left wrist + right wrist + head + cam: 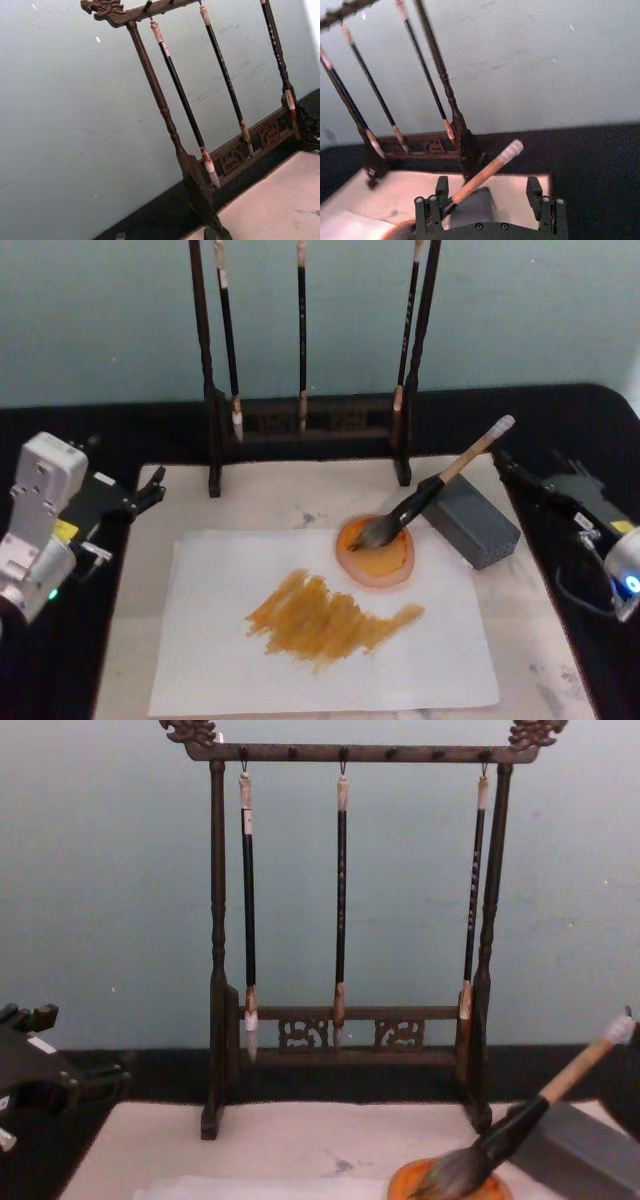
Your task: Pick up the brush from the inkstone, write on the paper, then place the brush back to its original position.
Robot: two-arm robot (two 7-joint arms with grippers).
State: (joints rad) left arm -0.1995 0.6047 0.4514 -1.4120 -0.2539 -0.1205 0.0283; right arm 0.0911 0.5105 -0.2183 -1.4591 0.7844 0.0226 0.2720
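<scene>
The brush lies with its bristles in the inkstone, at the far right edge of the paper, and its handle is propped on the grey block. Your right gripper sits just right of the white cap, fingers apart. If you swing sideways you could clip the cap, roll the brush off the block and smear ink on the sheet. The left gripper is parked at the left

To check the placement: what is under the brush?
The bristles of the brush rest in the inkstone; its handle leans on the grey block. The dish beneath the bristles is open.
</scene>
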